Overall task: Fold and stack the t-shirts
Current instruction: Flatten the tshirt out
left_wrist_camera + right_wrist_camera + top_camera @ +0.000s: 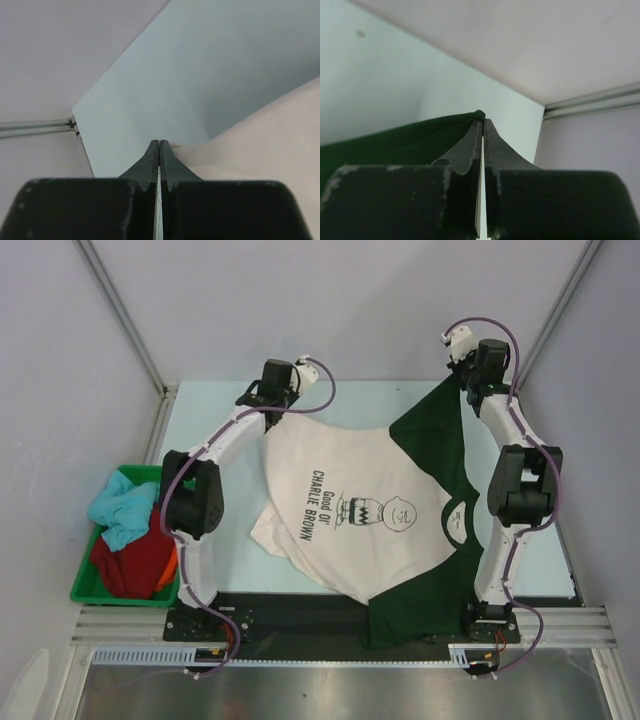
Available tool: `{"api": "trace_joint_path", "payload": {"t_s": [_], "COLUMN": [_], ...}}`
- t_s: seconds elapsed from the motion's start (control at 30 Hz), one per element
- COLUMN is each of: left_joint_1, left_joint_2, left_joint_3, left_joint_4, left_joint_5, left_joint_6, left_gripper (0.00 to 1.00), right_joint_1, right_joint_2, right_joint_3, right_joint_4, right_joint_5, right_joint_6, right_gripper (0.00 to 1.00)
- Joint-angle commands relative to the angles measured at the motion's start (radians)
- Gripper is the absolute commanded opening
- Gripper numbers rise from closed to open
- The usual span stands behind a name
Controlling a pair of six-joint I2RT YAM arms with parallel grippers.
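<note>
A cream t-shirt (345, 510) with black "Good Ol' Charlie Brown" lettering and a drawing lies spread on the table. Dark green cloth (435, 430) runs along its right side and over the front edge; I cannot tell whether it is sleeves or a second shirt. My left gripper (284, 408) is at the far left corner of the cream cloth, jaws shut, with cream cloth (240, 150) at its tips (159, 145). My right gripper (462, 382) is at the far right, shut on a corner of the dark green cloth (395, 145) at its tips (482, 122).
A green bin (85, 585) stands left of the table and holds a light blue shirt (122, 508), a dark red shirt (135, 562) and a strip of orange cloth (170, 575). Walls and frame posts close in the far side. The pale blue table (210, 415) shows at the far left.
</note>
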Motion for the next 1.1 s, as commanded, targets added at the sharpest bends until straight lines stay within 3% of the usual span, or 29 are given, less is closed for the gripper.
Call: {"api": "trace_joint_path", "payload": {"t_s": [0.0,0.13,0.37,0.47,0.83,1.07], "left_joint_1": [0.007,0.034,0.056,0.077,0.117,0.087], "left_joint_2": [0.06,0.18,0.292,0.36,0.394,0.41], "left_joint_3": [0.151,0.288,0.375,0.47,0.492,0.564], "left_joint_4": [0.041,0.015,0.059,0.027,0.127,0.216], "left_joint_5": [-0.029,-0.062,-0.062,-0.091,-0.127,-0.016], "left_joint_6": [-0.02,-0.042,0.006,-0.032,-0.017,0.059], "left_gripper": [0.0,0.0,0.01,0.0,0.0,0.0], "right_joint_1": [-0.028,-0.021,0.016,0.038,0.068,0.048], "right_joint_2": [0.101,0.255,0.513,0.542,0.646,0.596], "right_joint_3": [0.172,0.434,0.771,0.764,0.862,0.853], "right_joint_4": [0.082,0.036,0.04,0.11,0.256,0.27], "right_joint_5": [0.041,0.055,0.089,0.089,0.132,0.168], "right_joint_6": [0.024,0.048,0.029,0.001,0.036,0.024], "right_gripper": [0.0,0.0,0.0,0.0,0.0,0.0]}}
